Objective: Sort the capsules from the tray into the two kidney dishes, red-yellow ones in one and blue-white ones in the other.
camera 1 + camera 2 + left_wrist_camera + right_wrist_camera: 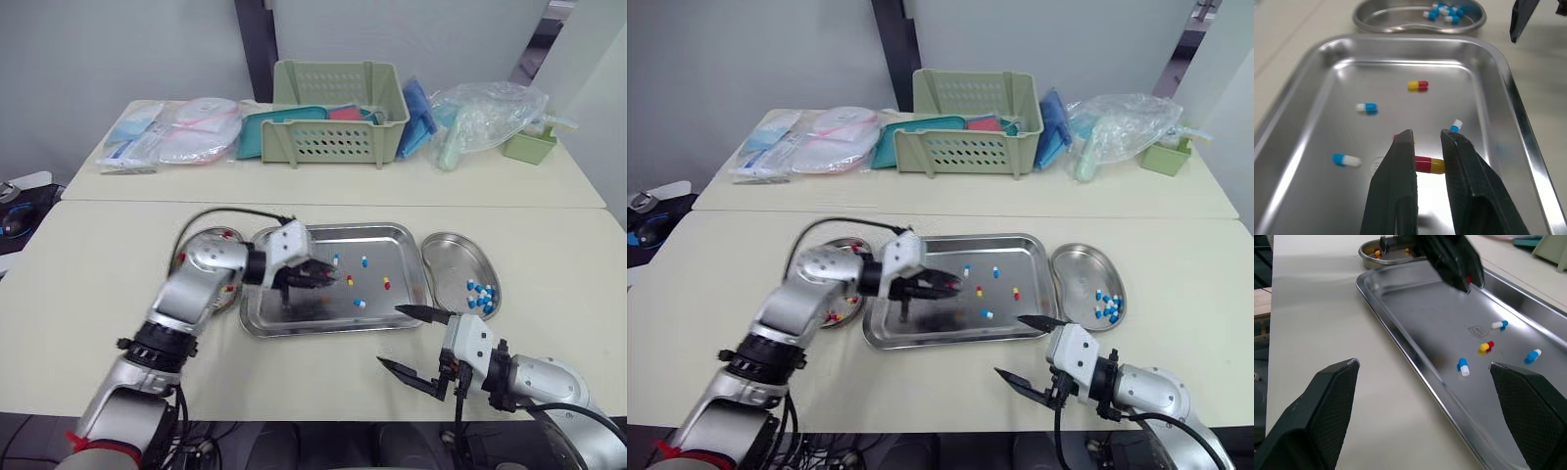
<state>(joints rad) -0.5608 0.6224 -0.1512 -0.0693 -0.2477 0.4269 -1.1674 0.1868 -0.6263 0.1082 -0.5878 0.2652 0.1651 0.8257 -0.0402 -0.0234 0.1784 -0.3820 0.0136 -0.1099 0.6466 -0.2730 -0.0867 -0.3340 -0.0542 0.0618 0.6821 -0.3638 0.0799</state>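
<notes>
The steel tray (pixel 323 327) lies mid-table with three blue-white capsules (pixel 360 303) and two red-yellow capsules (pixel 387 283) loose in it. My left gripper (pixel 1427 138) reaches over the tray's middle, shut on another red-yellow capsule (pixel 1429 165) that spans the narrow gap between its fingers. The right kidney dish (pixel 453 253) holds several blue-white capsules (pixel 481 295). The left kidney dish (pixel 199 240), partly hidden by my left arm, holds red-yellow ones (pixel 227 235). My right gripper (pixel 404 341) hovers wide open, empty, just off the tray's near right corner.
On the far table stand a green basket (pixel 338 113), flat medical packets (pixel 186 132), a plastic bag (pixel 485 117) and a small green box (pixel 531 145). A seam runs between the two tables. Bare tabletop lies in front of the tray.
</notes>
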